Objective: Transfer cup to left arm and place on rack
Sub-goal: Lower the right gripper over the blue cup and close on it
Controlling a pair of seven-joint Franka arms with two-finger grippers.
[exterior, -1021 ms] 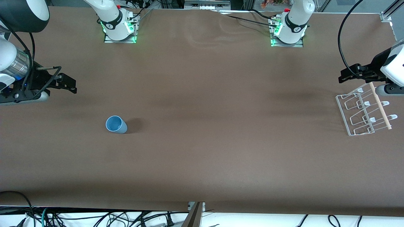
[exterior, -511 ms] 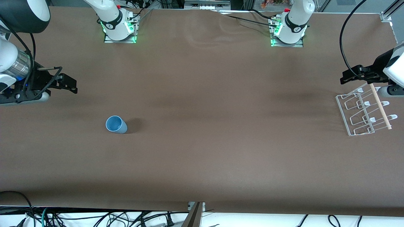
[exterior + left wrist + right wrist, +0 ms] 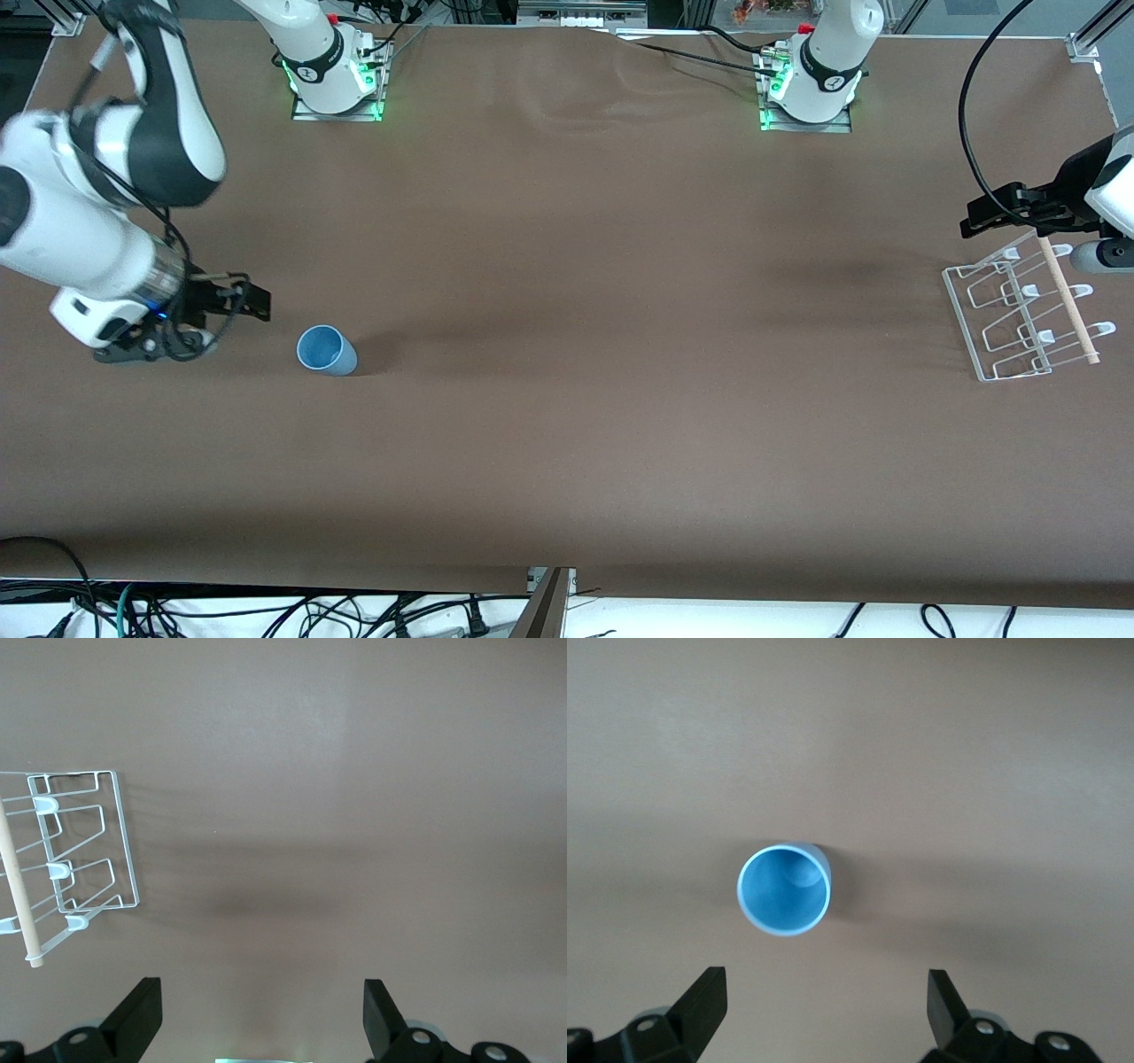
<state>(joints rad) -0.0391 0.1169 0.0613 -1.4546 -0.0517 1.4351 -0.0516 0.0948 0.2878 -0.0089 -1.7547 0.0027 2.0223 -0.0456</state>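
The light-blue cup (image 3: 326, 350) stands upright on the brown table toward the right arm's end; the right wrist view shows its open mouth (image 3: 784, 889). My right gripper (image 3: 252, 301) is open and empty, well above the table near the cup, apart from it; its fingertips (image 3: 709, 990) frame bare table. The clear wire rack (image 3: 1023, 310) with white-tipped prongs and a wooden dowel lies at the left arm's end and also shows in the left wrist view (image 3: 71, 859). My left gripper (image 3: 979, 215) is open and empty, hovering by the rack's edge nearest the bases.
The two arm bases (image 3: 335, 75) stand along the table's edge farthest from the front camera. Cables hang past the table's front edge (image 3: 266, 611). A black cable (image 3: 970, 106) loops above the left gripper.
My right arm has swung in and down from the table's end toward the cup, still well above it. The left gripper has drifted slightly toward the table's end. The cup has not moved.
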